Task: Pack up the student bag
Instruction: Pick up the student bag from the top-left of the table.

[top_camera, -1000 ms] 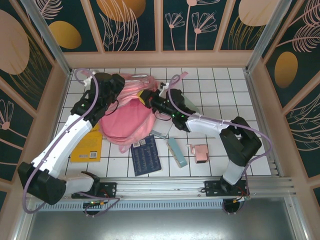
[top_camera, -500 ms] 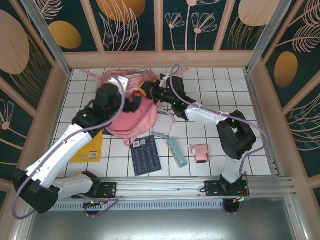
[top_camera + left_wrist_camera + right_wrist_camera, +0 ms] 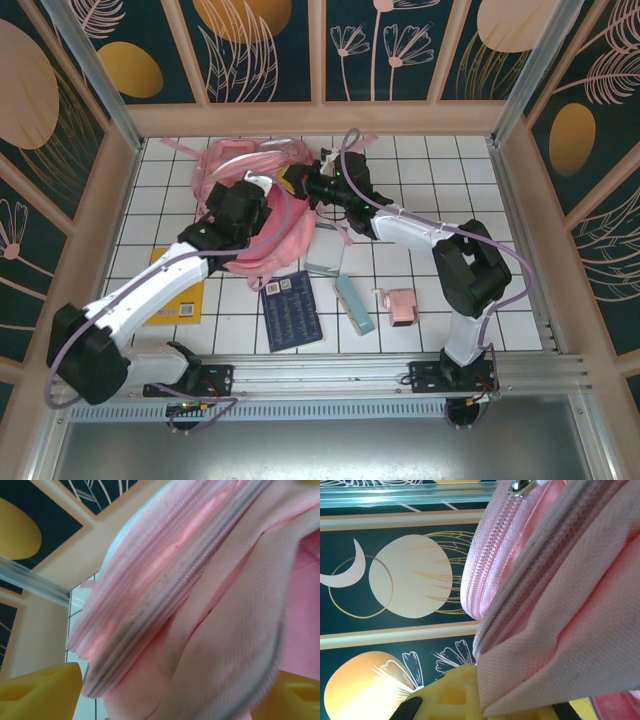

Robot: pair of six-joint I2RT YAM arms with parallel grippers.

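The student bag (image 3: pixel 270 235), a big soft pink backpack, lies slumped at the back left of the tiled table. My left gripper (image 3: pixel 258 212) hovers over the bag's middle. In the left wrist view its yellow fingertips (image 3: pixel 42 692) stand wide apart at the bottom corners, open, with the bag's zipped folds (image 3: pixel 190 605) bulging between them. My right gripper (image 3: pixel 293 183) is at the bag's right upper edge, shut on a fold of the pink fabric (image 3: pixel 560 645). That fabric is pinched against its yellow finger (image 3: pixel 447 695), and a zipper line (image 3: pixel 485 575) runs just above.
In front of the bag lie a yellow book (image 3: pixel 176 296), a dark blue book (image 3: pixel 291 309), a teal box (image 3: pixel 353 304) and a small pink box (image 3: pixel 401 307). A pale flat item (image 3: pixel 322 264) sits by the bag's right side. Wooden walls ring the table.
My left arm has swung from the bag's far left side forward onto its middle, its jaws widening. The bag's top has shifted back only slightly. The right gripper has kept its hold.
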